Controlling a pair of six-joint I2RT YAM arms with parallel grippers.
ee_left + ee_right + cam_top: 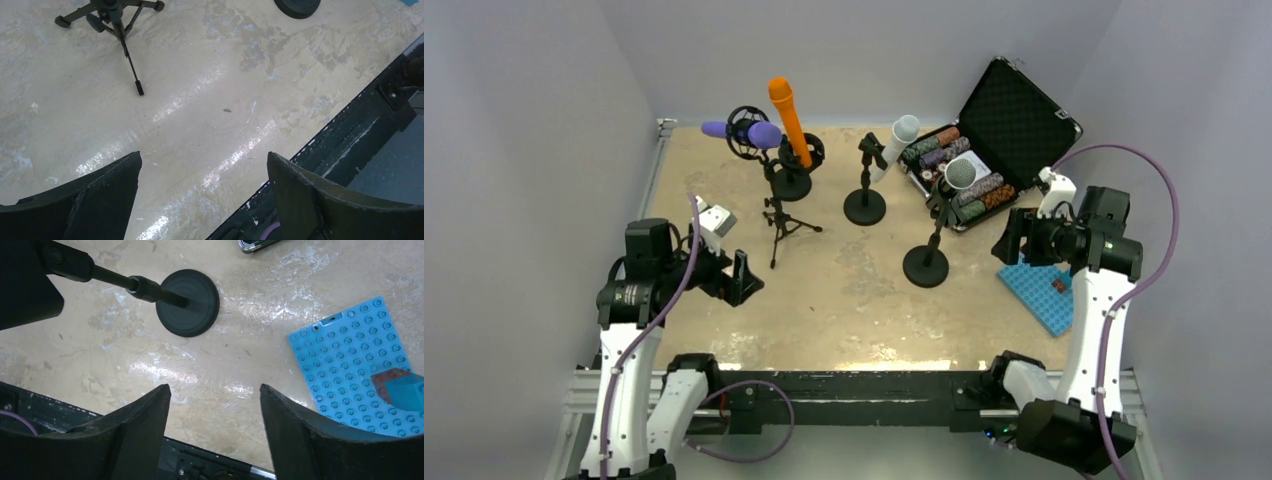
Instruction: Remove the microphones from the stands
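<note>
Right of centre on the worktop (854, 300) we list the mesh-headed microphone (961, 173) seated in its stand (925, 266), right gripper (1014, 240) near it and left gripper (742, 280) both spread, empty; step judged approach, next a grasp on its handle.

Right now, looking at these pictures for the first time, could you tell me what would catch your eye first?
The bright orange microphone stands out at the back, tilted upward, with a purple microphone just left of it. To the right, an open black case shows rows of poker chips, and a blue studded plate lies beside the right claw.
</note>
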